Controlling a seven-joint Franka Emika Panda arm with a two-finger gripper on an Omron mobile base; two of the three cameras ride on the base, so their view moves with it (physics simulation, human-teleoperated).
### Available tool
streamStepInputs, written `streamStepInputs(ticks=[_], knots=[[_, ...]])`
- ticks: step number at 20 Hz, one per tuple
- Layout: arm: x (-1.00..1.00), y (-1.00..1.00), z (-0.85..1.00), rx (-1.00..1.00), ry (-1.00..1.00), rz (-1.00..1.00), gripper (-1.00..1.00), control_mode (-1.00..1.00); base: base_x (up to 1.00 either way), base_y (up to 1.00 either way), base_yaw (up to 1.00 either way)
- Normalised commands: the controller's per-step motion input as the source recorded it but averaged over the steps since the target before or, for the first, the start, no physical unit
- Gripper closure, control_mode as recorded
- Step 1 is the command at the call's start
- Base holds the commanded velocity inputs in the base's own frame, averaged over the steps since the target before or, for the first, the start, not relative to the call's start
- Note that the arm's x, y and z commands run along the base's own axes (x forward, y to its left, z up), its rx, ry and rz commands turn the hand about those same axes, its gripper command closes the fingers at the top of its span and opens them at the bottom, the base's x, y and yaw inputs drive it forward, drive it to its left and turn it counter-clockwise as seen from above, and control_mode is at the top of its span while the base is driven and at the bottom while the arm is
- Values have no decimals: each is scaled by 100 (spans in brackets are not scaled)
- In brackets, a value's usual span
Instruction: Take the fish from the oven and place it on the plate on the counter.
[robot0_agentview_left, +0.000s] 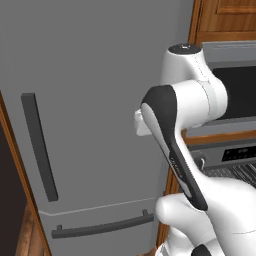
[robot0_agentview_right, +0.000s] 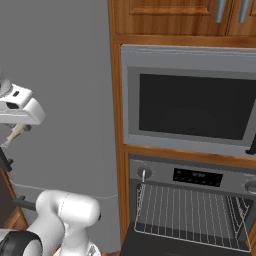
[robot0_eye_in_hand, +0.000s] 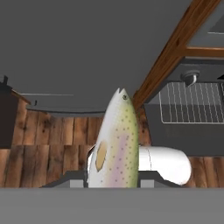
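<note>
At the far left of the right base view the gripper (robot0_agentview_right: 11, 131) is seen well up in front of the grey fridge (robot0_agentview_right: 60, 75), with the fish (robot0_agentview_right: 15, 133) hanging from it, head tilted down and away. In the hand view the fish (robot0_eye_in_hand: 114, 144) is pinched between the two fingers by its middle, its spotted body standing straight out along the gripper's axis; the jaws are partly closed on it, with no gap to be seen at either flank. The fish is thus out of the oven (robot0_agentview_right: 192, 210), which lies well to the right, door down and wire rack (robot0_agentview_right: 190, 212) bare. The step in hand is judged to be the carry to the plate, which, like the counter, is not in sight here. Since only the middle is gripped, the free part is likely to swing or slip, so the turn should be made slowly, the grip kept closed, and the fridge front and the wooden post (robot0_agentview_right: 116, 125) beside it given room. The fish is best lowered close over the plate before release.
</note>
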Motion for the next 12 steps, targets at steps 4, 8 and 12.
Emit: streamStepInputs(ticks=[4,8,12], knots=[[14,0,-57,9,0,0,100,-100,0,0,0],[0,0,0,0,0,0,100,-100,0,0,0],[0,0,0,0,0,0,100,-100,0,0,0]])
